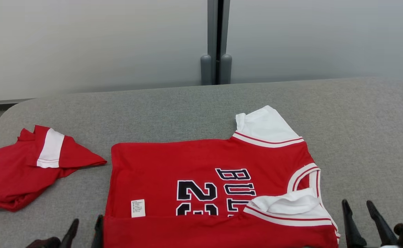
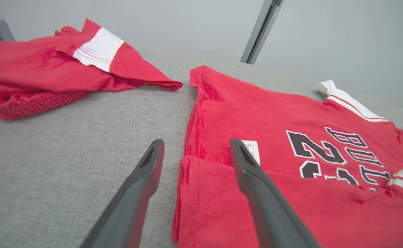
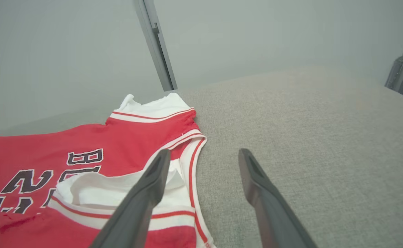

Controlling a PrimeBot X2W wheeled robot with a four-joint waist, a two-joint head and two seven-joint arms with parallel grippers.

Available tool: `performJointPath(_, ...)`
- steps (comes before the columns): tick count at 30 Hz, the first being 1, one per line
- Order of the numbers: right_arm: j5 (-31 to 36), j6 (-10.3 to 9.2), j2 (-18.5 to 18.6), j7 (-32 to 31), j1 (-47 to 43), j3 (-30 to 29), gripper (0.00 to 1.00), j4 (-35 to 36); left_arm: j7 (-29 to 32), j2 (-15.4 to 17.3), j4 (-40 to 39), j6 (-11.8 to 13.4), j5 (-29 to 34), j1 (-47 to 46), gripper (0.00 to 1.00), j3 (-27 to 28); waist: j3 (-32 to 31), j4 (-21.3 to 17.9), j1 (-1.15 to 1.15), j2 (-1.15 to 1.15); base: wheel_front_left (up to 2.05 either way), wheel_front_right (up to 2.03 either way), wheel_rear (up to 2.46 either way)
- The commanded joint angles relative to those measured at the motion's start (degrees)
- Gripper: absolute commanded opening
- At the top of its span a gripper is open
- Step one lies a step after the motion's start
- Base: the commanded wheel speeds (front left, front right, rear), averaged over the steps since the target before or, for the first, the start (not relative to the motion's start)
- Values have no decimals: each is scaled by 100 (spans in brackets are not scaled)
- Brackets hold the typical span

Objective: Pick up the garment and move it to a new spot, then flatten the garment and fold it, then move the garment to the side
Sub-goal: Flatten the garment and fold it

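Left gripper (image 1: 86,230) and right gripper (image 1: 358,210) gape wide, empty, at the grey woven cushion's (image 1: 187,110) near edge
Red-and-white cloth jersey (image 1: 187,158) lies near-centre on it, near side folded over; likely soft, light, limp: pinch the doubled corners

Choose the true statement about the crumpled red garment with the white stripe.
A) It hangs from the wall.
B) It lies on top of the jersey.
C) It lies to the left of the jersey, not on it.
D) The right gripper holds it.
C: the crumpled red garment lies left of the jersey, with a narrow strip of grey cushion showing between them.
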State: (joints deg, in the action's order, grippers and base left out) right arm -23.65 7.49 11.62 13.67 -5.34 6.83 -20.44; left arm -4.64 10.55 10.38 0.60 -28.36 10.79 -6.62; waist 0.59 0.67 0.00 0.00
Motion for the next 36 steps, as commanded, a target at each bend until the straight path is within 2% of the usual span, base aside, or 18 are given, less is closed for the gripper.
performJointPath(1, 170, -1, -51, 48, 86, -134, 100, 215, -222, 99, -47, 64, 96, -152, 100, 62, -15, -28, 0, 0, 0, 0, 0)
performJointPath(7, 688, 0, -133, -261, 183, -388, 100, 1116, -626, 181, -406, 278, 554, -468, 100, -10, -87, -79, 0, 0, 0, 0, 0)
performJointPath(14, 879, -1, -337, -767, 24, -351, 100, 1904, -457, 219, -604, 473, 770, -522, 100, -145, -100, -119, 0, 0, 0, 0, 0)
performJointPath(24, 890, 0, -439, -946, -97, -383, 100, 2122, -286, 206, -687, 570, 777, -424, 100, -241, -76, -100, 0, 0, 0, 0, 0)
performJointPath(30, 871, -1, -498, -987, 14, -403, 100, 2162, 24, 91, -269, 274, 632, -1215, 100, -487, 207, -79, 0, 0, 0, 0, 0)
performJointPath(36, 876, -1, -516, -959, 329, -225, 100, 2143, 400, -48, 881, -161, 203, -2512, 100, -488, 737, -223, 0, 0, 0, 0, 0)
